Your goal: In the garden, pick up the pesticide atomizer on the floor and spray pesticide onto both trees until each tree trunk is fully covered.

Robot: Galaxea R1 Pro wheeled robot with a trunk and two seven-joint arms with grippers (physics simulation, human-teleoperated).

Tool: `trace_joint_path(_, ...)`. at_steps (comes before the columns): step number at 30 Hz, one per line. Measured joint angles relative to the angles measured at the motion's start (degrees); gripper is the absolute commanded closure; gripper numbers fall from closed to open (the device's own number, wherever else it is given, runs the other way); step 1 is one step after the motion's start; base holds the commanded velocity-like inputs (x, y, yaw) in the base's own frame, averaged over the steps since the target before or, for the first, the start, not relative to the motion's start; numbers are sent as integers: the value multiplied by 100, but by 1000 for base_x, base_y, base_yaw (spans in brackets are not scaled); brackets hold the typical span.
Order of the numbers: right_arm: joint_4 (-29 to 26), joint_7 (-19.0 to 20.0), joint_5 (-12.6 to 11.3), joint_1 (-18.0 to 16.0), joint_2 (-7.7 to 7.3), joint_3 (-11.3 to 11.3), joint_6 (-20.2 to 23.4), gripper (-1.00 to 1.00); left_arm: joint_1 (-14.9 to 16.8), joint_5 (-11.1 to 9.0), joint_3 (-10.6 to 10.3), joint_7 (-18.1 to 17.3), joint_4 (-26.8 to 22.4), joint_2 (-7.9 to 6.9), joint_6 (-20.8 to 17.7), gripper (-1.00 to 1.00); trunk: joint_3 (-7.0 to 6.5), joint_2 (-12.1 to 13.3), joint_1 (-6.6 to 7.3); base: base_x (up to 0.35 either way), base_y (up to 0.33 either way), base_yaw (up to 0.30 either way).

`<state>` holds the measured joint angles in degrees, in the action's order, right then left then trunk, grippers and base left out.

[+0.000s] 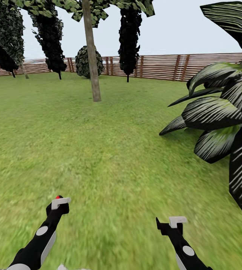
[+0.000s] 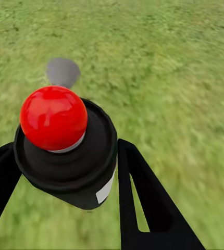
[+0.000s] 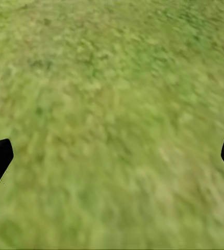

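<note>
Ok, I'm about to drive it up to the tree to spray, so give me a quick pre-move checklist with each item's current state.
1. Atomizer clamped in left gripper: ok.
2. Right gripper open, nothing between its fingers: ok.
3. Tree trunk in head view, upright ahead: ok.
4. Grass between robot and trunk free of obstacles: ok.
5. Big striped-leaf plant close on the right: not ok, steer clear.
6. Nozzle facing the trunk: cannot tell.

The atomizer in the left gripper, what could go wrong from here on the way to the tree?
The atomizer sits between the left gripper's fingers with its red cap tilted; a jolt might loosen it.

The striped-leaf plant crowds the right side, so the right gripper could brush its leaves.

The tree trunk is far off, so spraying now would likely miss.
</note>
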<state>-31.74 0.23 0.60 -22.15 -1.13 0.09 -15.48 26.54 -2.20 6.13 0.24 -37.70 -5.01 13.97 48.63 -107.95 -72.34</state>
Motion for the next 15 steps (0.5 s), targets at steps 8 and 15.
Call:
trace_joint_path(8, 9, -1, 1, 0, 2, 0, 1, -100, 0, 0, 3, 1, 2, 0, 0, 100, -69, 0, 0, 305, 98, 0)
trace_joint_path(15, 10, -2, 1, 0, 7, 0, -2, -100, 0, 0, 3, 1, 9, 0, 0, 100, -130, 0, 0, 308, 99, 0)
